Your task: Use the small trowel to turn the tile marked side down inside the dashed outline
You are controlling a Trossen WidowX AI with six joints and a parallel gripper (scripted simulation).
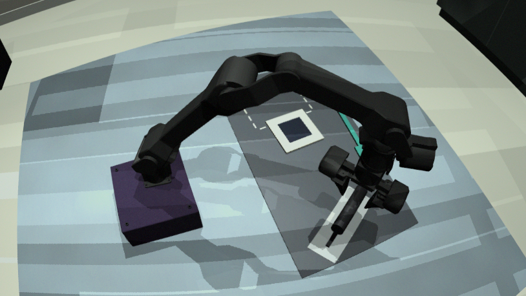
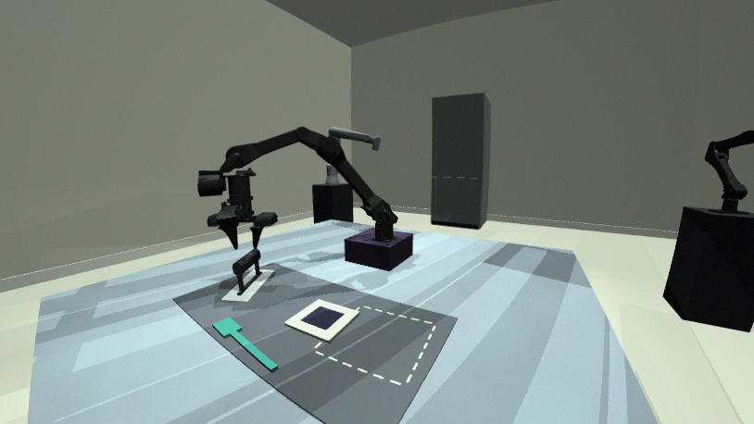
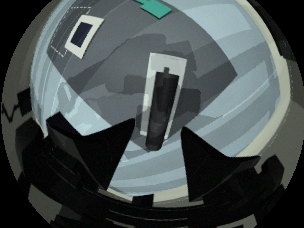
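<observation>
seen from the exterior camera, a black robot arm (image 1: 327,86) (image 2: 274,139) reaches left from its purple base block (image 1: 154,217) (image 2: 363,255), its gripper (image 1: 355,200) (image 2: 245,248) (image 3: 158,126) spread and gripping nothing, fingertips above the black handle of the trowel (image 1: 349,211) (image 2: 246,262) (image 3: 164,107). the trowel lies on its white blade at the far left of the gray mat (image 1: 279,206) (image 2: 295,287) (image 3: 120,55). nearer, the tile (image 1: 294,130) (image 2: 321,318) (image 3: 81,35) lies flat, dark square up, overlapping one side of the dashed outline (image 1: 248,117) (image 2: 420,352) (image 3: 58,49) and mostly outside it; the outline spreads to its right. a flat teal tool (image 1: 349,128) (image 2: 250,347) (image 3: 157,8) rests along the mat's near left edge, apart from the tile.
</observation>
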